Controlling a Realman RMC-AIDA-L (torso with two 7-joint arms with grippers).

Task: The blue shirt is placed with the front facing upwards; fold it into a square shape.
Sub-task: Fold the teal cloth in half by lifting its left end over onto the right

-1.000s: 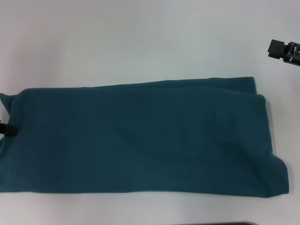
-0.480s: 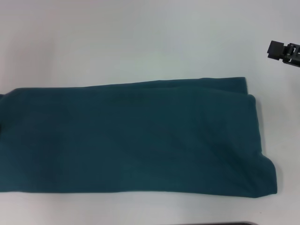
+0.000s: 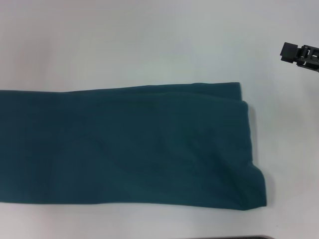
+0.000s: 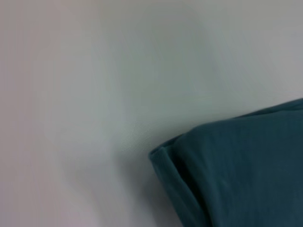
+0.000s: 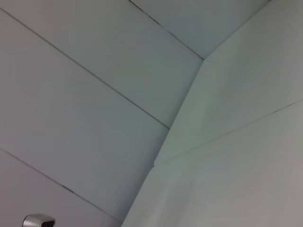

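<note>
— As things lie on the counter (image 3: 149, 40), what is item one?

— Shirt (image 3: 129, 149): teal, lying as a long flat band across the near half of the counter, running off the head view's left edge. Plain cloth faces up; no print or label shows. Its right end is doubled, with a lower layer peeking out along the far edge and a small lifted corner at the near right.

— And from the left wrist?

— Shirt (image 4: 241, 175) corner, two or three stacked layers showing at the edge, raised a little off the counter (image 4: 94, 71).

— Pincers?

— Right pincer (image 3: 300, 55): at the far right, raised off the counter, well apart from the shirt. Whether its fingers are spread or pressed together, I cannot tell. Its wrist camera shows only pale panels, no cloth. Left pincer: not in view anywhere; state cannot be told.

— Progress?

— By my judgement, the lengthwise folds are done: sleeves are tucked out of sight and the band has even long edges. What is left is folding the band across its length, probably more than once, to make a square. The right end wants squaring first.
</note>
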